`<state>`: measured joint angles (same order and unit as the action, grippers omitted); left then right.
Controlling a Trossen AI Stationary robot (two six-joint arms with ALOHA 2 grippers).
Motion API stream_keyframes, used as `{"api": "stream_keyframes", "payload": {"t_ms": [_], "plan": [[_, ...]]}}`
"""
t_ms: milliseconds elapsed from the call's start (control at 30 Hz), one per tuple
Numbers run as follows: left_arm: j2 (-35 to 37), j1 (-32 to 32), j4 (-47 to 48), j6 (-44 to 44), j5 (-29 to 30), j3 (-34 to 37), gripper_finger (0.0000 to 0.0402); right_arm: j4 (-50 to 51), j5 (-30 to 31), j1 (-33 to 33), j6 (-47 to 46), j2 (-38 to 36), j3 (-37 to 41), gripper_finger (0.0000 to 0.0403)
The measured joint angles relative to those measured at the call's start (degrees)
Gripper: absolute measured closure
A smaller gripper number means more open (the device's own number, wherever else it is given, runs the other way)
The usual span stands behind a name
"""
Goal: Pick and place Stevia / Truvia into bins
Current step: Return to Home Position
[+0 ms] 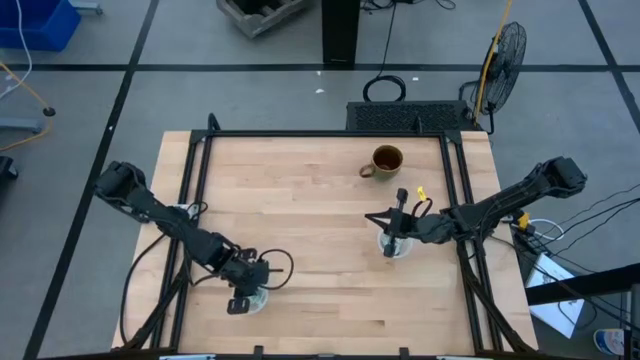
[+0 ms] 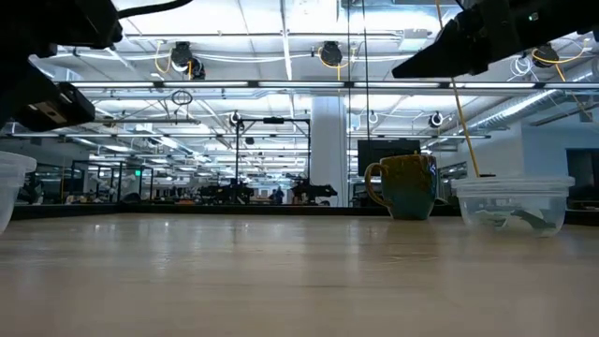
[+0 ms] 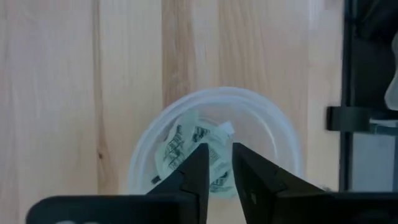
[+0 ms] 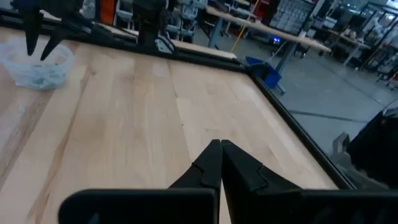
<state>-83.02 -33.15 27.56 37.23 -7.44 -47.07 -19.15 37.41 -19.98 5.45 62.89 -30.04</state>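
Nearest the front edge of the table [image 1: 300, 200], the left tool [image 3: 217, 163] hangs straight over the near cup [image 3: 273, 124], its fingers only narrowly parted and holding nothing. Between them the green-and-white packets [image 3: 180, 146] show lying inside that cup. Farther in and towards the right side stands the far cup [image 2: 510, 192], with more packets [image 2: 510, 217] heaped at its bottom. The right tool [image 4: 219, 146] sits well above it, closed tip to tip on nothing and pointing level across the boards. Beyond that cup the brown mug [image 2: 407, 187] stands near the far edge, apart from both cups, and no packets show in it. No loose packet shows anywhere on the wood, so the sorting itself looks finished. What seems left is for both arms to lift clear and draw back to rest. For that there is plenty of room: the middle of the table is bare boards. The black frame [image 1: 320, 133] running round the table is the only hard border. The close spot is the cup rim directly under the left tool, so a rise before any sideways swing looks the safer way out. The mug lies well off the right arm's likely path back.
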Motion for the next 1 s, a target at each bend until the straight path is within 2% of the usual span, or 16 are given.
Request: {"api": "stream_keyframes", "payload": {"t_ms": [233, 367, 467, 533, 600, 667, 733, 900, 1000], "plan": [[0.59, 0.11, -2.22, 3.10, -0.05, 0.00, 0.0324, -0.17, -0.04, -0.01, -0.98, 0.00, -0.02, 0.0403], [0.59, 0.67, -1.94, -4.69, 2.06, 0.00, 0.0323, 0.39, 0.00, -0.01, 0.98, 0.02, -0.02, 0.0403], [0.94, 2.29, -1.67, -6.30, 2.96, 0.00, 0.0323, 0.50, 0.02, -0.01, 8.41, -0.02, -0.02, 0.0403], [2.05, 3.91, -1.38, -2.96, 0.80, -0.28, 0.0323, 0.19, 0.02, -0.01, 13.51, -0.38, -0.02, 0.0403], [3.16, 5.91, -0.88, -1.34, -4.60, -1.23, 0.0323, 0.17, 0.05, -0.45, 14.74, -1.09, -0.02, 0.0403], [5.60, 7.58, -0.04, -0.88, -8.73, -1.76, 0.0323, -0.93, 0.05, -0.80, 14.77, -2.13, -0.02, 0.0403], [8.34, 9.13, -0.90, -2.48, -10.31, -2.82, 0.0323, -2.64, 0.79, -0.78, 14.26, -3.89, -0.02, 0.0403], [19.38, 12.73, 2.81, -6.79, -10.47, -3.34, 0.0323, -2.74, 3.16, -0.69, 7.71, -11.54, -0.11, 0.0403], [27.55, 13.65, 6.38, -7.17, -8.98, -3.35, 0.0323, 5.38, 2.79, -0.87, 1.68, -17.92, -0.11, 0.0403]]}}
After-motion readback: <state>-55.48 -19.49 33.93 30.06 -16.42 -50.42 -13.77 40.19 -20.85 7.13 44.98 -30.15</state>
